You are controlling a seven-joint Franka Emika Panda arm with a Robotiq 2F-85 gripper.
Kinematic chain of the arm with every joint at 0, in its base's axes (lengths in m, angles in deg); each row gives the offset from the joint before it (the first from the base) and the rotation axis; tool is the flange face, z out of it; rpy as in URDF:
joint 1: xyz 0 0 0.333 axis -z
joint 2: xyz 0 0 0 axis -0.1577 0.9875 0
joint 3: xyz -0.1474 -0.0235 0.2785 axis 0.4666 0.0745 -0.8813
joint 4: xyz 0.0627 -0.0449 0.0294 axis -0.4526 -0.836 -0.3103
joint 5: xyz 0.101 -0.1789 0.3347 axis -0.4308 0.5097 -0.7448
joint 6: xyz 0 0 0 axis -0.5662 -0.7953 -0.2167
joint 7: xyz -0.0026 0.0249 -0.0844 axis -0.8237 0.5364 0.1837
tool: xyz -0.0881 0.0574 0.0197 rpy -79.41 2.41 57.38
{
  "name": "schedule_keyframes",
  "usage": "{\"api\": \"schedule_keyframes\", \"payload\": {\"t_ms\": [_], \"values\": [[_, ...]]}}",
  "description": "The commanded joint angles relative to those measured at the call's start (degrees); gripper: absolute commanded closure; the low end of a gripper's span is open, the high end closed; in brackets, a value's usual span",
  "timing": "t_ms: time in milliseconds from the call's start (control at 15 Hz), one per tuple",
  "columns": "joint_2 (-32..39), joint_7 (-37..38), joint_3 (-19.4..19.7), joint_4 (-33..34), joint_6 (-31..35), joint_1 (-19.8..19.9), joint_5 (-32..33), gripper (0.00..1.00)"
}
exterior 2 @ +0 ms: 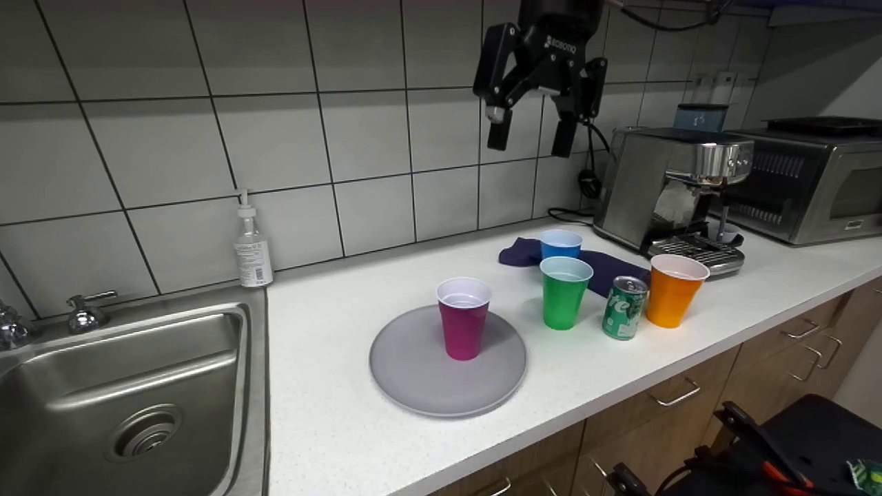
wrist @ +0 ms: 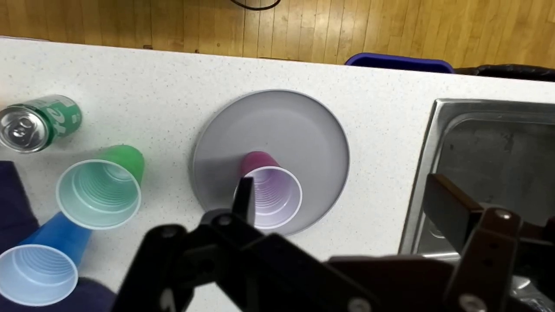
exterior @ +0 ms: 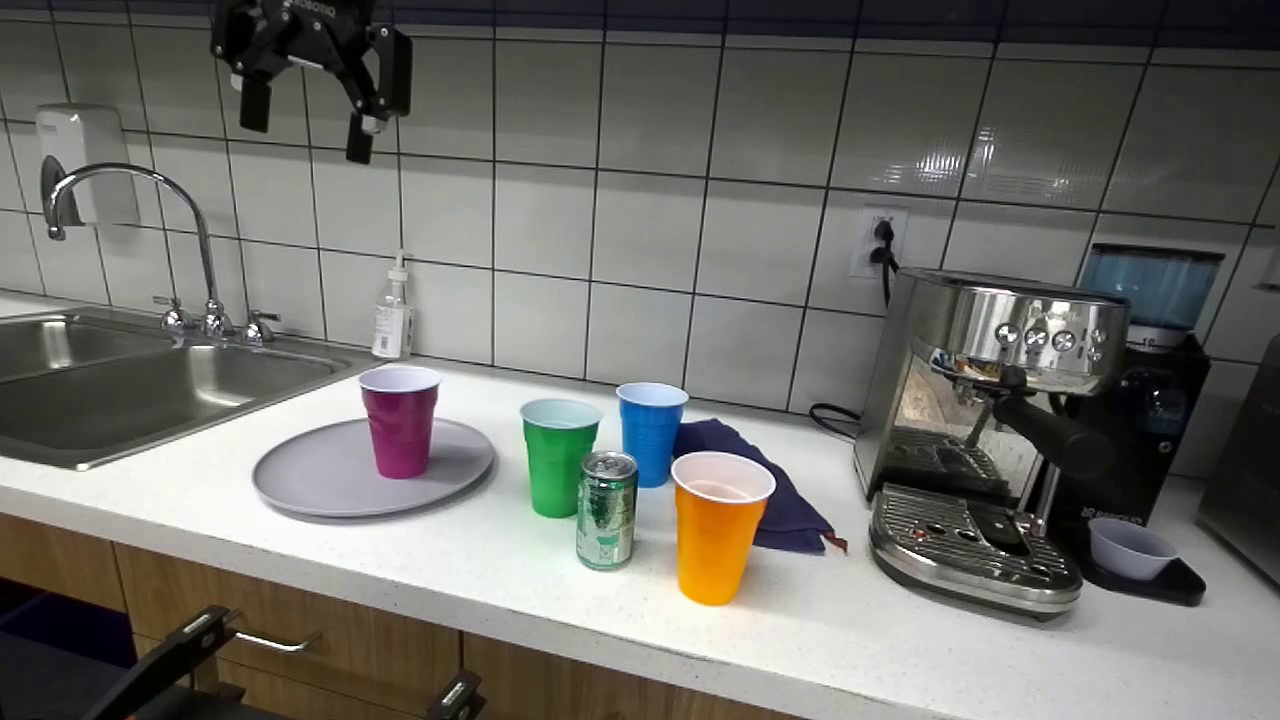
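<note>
Black two-fingered gripper (exterior 2: 531, 141): hangs high, spread wide, empty | Magenta tapered plastic cup (exterior 2: 463, 327): upright on round grey plate (exterior 2: 412, 372) | Probably light, thin-walled, easily dented; best held gently around mid-wall

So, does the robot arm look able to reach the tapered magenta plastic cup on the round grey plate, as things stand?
Probably yes: the black two-fingered gripper hangs open and empty above the white counter, nothing covers the magenta cup, and the tapered green plastic cup stands apart, off the grey plate.
</note>
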Motion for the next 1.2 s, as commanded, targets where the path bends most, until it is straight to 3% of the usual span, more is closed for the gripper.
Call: {"api": "schedule_keyframes", "payload": {"t_ms": [0,400,1133], "values": [[0.27,-0.58,-1.66,-1.80,1.43,0.68,0.39,0.00],[2.76,-0.18,-2.78,-4.26,5.31,0.86,1.42,0.00],[13.67,-1.16,-2.07,-3.37,17.81,2.39,6.16,0.00]]}}
